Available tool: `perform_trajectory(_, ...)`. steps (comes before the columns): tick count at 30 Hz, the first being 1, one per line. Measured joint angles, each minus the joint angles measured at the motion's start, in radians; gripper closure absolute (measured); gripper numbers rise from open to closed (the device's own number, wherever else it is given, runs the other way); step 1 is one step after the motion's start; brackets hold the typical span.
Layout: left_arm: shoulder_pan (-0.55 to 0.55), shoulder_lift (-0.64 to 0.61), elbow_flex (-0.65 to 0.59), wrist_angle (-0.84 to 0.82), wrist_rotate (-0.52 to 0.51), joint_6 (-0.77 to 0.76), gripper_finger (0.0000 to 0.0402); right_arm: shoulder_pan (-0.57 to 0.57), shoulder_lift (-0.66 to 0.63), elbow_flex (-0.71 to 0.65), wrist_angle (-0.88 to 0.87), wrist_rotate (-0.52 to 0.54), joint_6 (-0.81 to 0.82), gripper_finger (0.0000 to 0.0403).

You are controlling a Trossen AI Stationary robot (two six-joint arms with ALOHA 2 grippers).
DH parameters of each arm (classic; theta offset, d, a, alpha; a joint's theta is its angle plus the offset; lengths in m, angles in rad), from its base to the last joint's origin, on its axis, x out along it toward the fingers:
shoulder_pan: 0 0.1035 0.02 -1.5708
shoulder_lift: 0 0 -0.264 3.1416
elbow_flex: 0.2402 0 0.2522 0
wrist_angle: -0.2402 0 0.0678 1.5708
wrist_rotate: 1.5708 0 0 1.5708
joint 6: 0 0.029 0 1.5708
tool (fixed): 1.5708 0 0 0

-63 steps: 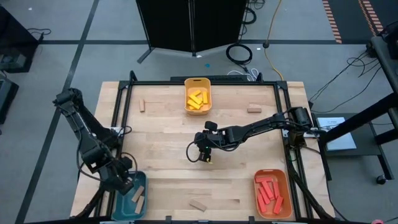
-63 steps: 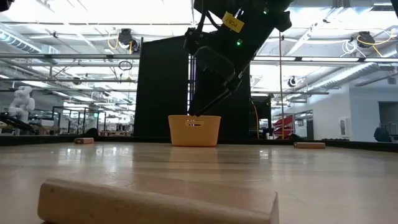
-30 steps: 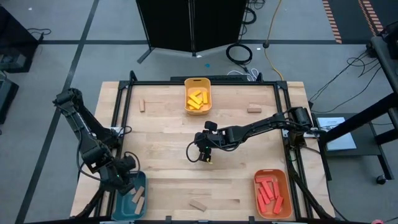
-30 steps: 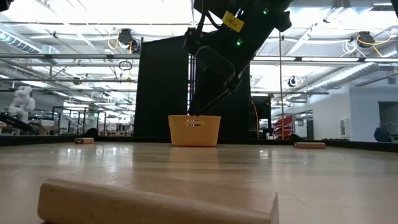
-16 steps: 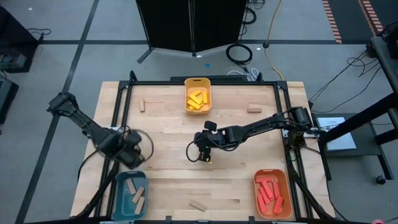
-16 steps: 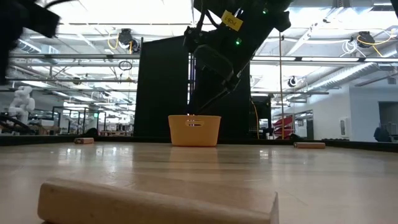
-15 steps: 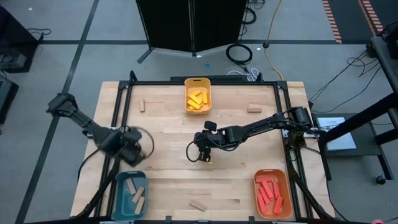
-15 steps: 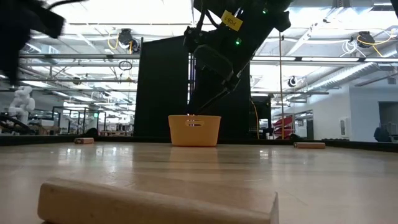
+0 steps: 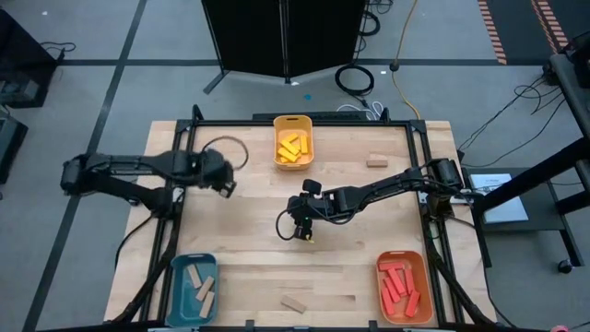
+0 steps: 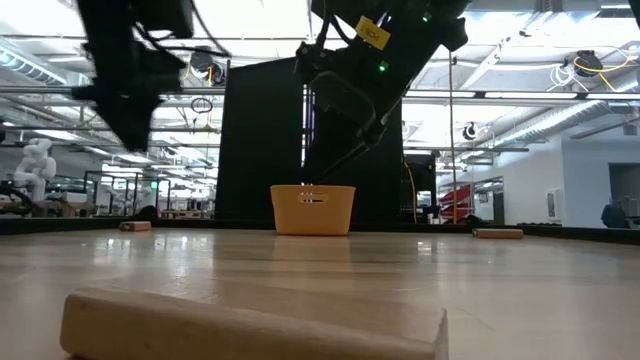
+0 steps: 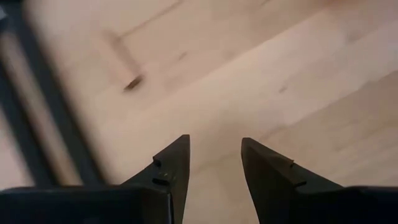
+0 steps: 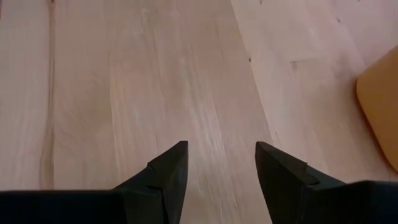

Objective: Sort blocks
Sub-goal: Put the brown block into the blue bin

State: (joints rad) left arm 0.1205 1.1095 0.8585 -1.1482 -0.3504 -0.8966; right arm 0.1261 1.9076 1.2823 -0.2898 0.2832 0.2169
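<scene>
My left gripper (image 9: 221,180) (image 11: 214,163) hangs open and empty above the table's far left part, bare wood between its fingers. My right gripper (image 9: 297,231) (image 12: 221,163) stands open and empty over the middle of the table. Loose tan blocks lie flat on the table: one at the far right (image 9: 376,161), one by the near edge (image 9: 295,303) (image 10: 250,325), one at the far left (image 10: 135,226) that the left arm hides in the high view. Yellow blocks (image 9: 293,148) lie in the yellow tray, red blocks (image 9: 399,286) in the orange tray, tan blocks (image 9: 199,288) in the teal tray.
The yellow tray (image 9: 277,124) stands at the far edge's middle, the orange tray (image 9: 424,267) at the near right corner, the teal tray (image 9: 177,277) at the near left corner. A black frame (image 9: 184,157) borders the table. Bare wood lies between the grippers.
My left gripper has swung up from over the teal tray toward the table's far edge along the left side, turning as it went, and now hangs over the far left part. Its fingers hold nothing. The right arm has kept still.
</scene>
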Motion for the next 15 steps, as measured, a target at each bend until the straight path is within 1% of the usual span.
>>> perform_trajectory(3,0.088,0.0,0.0,0.158,0.067,0.193,0.0261,0.005,0.0,0.0,-0.025,0.0,-0.001,0.0245)
perform_trajectory(7,0.122,0.002,0.0,0.424,0.168,0.338,0.0261,0.013,-0.002,0.0,-0.121,0.017,-0.022,0.0245)
perform_trajectory(9,0.122,0.012,0.0,0.541,0.199,0.395,0.0261,0.014,-0.017,0.0,-0.229,0.051,-0.021,0.0245)
perform_trajectory(11,0.122,0.027,0.0,0.619,0.223,0.433,0.0261,0.011,-0.039,0.0,-0.36,0.088,-0.021,0.0245)
perform_trajectory(15,0.122,0.06,0.0,0.666,0.255,0.466,0.0261,-0.044,-0.082,-0.006,-0.611,0.095,-0.013,0.0245)
